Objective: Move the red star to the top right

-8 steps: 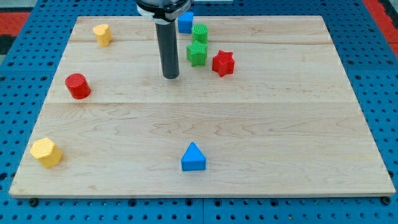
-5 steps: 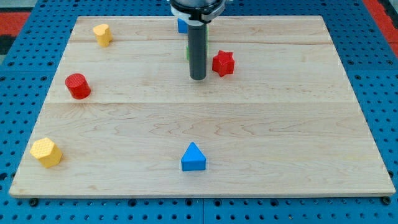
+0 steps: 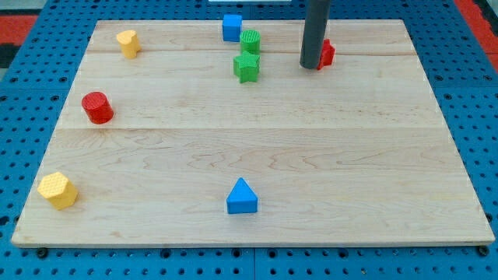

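The red star [image 3: 327, 53] lies on the wooden board [image 3: 257, 148] near the view's top, right of centre, and is mostly hidden behind my rod. My tip [image 3: 310, 66] rests on the board, touching the star's left side.
A blue cube [image 3: 231, 27], a green cylinder [image 3: 250, 41] and a green star [image 3: 246, 67] cluster at the top centre. A yellow block [image 3: 128, 43] sits at the top left, a red cylinder [image 3: 97, 107] at the left, a yellow hexagon [image 3: 57, 190] at the bottom left, and a blue triangle [image 3: 242, 197] at the bottom centre.
My tip has moved right and toward the view's top, past the green blocks. The red star has been pushed up and to the right with it.
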